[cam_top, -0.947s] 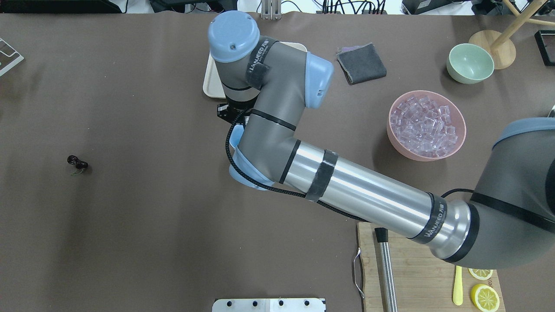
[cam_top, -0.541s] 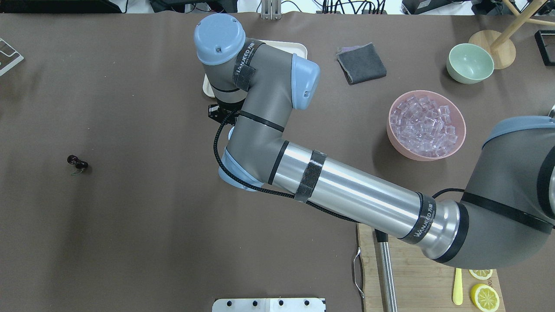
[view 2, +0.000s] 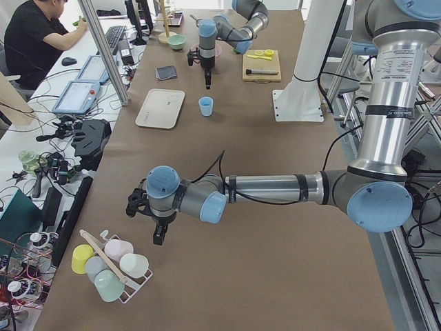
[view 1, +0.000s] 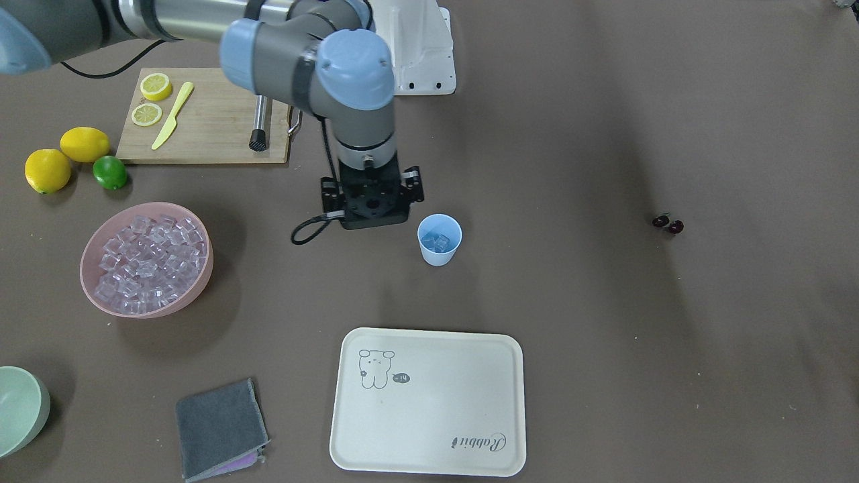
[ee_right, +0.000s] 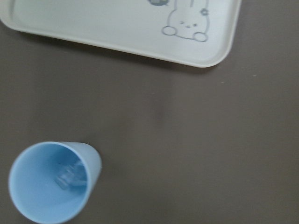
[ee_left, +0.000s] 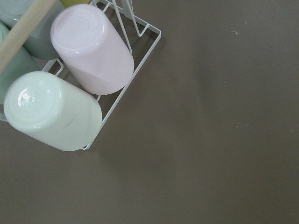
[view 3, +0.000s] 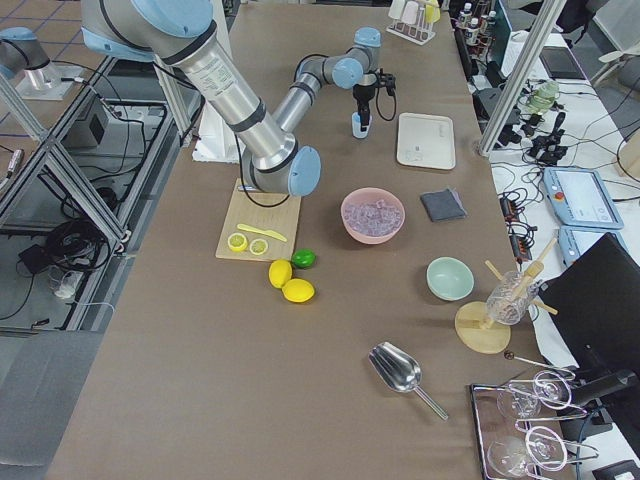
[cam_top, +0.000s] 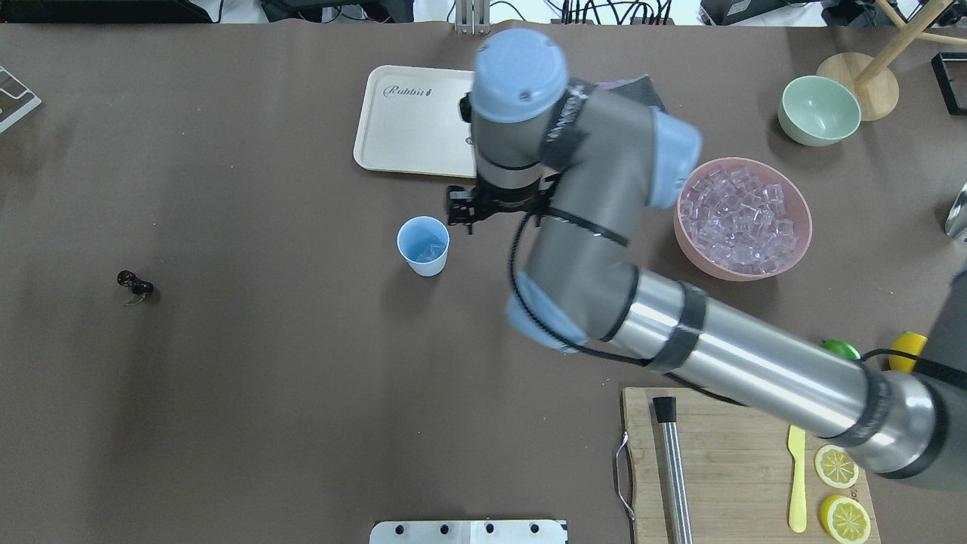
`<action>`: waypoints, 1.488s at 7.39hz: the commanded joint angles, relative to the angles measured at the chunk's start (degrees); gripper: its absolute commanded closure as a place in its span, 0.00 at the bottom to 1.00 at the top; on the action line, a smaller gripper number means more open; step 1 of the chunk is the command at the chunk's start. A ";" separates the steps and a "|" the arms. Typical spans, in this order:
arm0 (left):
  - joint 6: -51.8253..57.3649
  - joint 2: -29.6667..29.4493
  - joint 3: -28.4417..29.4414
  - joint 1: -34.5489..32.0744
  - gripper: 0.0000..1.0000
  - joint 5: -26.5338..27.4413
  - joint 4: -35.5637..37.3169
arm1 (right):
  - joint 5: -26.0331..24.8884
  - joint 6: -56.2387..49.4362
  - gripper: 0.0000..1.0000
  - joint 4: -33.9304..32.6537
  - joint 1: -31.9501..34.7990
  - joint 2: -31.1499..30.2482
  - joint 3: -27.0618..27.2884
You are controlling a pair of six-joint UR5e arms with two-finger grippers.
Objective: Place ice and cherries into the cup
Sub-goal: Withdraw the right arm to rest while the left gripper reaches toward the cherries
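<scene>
The light-blue cup (cam_top: pixel 423 245) stands upright on the table in front of the tray, with ice cubes (ee_right: pixel 70 175) at its bottom. More ice (cam_top: pixel 744 215) fills the pink bowl (cam_top: pixel 718 272). The cherries (cam_top: pixel 134 284) lie far off on the bare table, also in the front-facing view (view 1: pixel 668 223). My right gripper (view 1: pixel 373 204) points down beside the cup, between it and the pink bowl; its fingers are spread wide open. My left gripper (view 2: pixel 159 238) hangs over the table's far end by a cup rack, seen only from the side.
A cream tray (cam_top: pixel 400 128) lies behind the cup. A grey cloth (view 1: pixel 218 429) and a green bowl (cam_top: pixel 820 109) sit further back. A cutting board (cam_top: pixel 733 461) holds lemon slices, a yellow knife and a metal muddler. A wire rack (ee_left: pixel 140 79) holds upturned cups.
My right arm has swung right, away from over the cup and toward the pink bowl. The cup, hidden under the arm before, now shows with ice in it.
</scene>
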 commanded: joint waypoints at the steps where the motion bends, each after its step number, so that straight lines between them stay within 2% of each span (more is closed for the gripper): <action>1: -5.15 -0.27 -0.74 6.28 0.02 0.10 -0.04 | 8.37 -23.02 0.00 -2.64 15.01 -19.85 13.33; 2: -15.12 -0.19 -2.14 11.19 0.02 0.10 -2.05 | 12.14 -37.75 0.00 -2.90 23.88 -25.95 13.29; 4: -27.47 -0.62 -2.15 17.36 0.02 1.15 -10.65 | 13.50 -59.87 0.00 -2.90 39.01 -35.46 10.76; 5: -32.05 -0.97 -2.59 22.09 0.02 5.59 -14.25 | 14.02 -70.32 0.00 -2.73 45.44 -38.54 7.43; 6: -38.80 -1.15 -2.68 25.96 0.02 7.55 -18.37 | 15.85 -77.82 0.00 -2.90 51.33 -38.92 3.22; 7: -42.17 -1.15 -3.90 27.92 0.02 7.66 -19.72 | 16.22 -81.20 0.00 -2.64 55.13 -39.45 0.05; 8: -42.29 -0.46 -6.08 29.42 0.02 9.40 -19.65 | 16.22 -81.49 0.00 -2.64 57.00 -39.80 -0.77; 11: -43.35 3.75 -10.93 35.91 0.02 15.19 -19.56 | 16.40 -81.32 0.00 -2.55 57.19 -40.33 -0.86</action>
